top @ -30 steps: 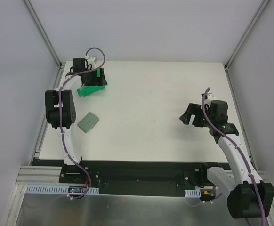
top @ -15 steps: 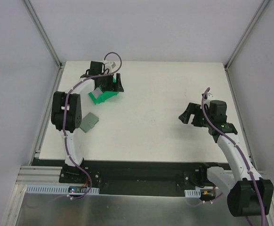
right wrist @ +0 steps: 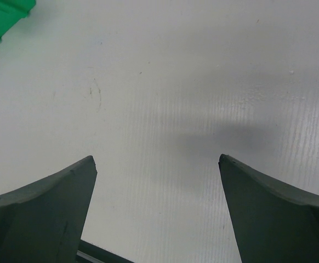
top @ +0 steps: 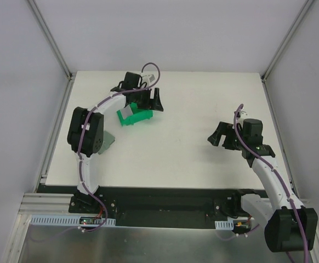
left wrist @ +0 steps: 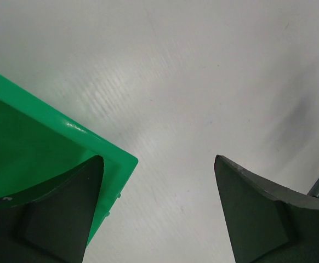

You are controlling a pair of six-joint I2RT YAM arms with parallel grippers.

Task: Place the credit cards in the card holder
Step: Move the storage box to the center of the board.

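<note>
The left hand (top: 150, 102) is spread wide astride the green bin's (top: 138, 117) wall, with perhaps a pale card (top: 126, 113) inside. The right hand (top: 218, 135) hangs open over the bench (top: 192, 104). The card holder (top: 109, 142) lies partly under the left arm (top: 85, 131).

Top view looks down on the green bin (top: 134, 116) from afar; both wrist views, low over the table (top: 203, 159), catch the bin's edge.
</note>
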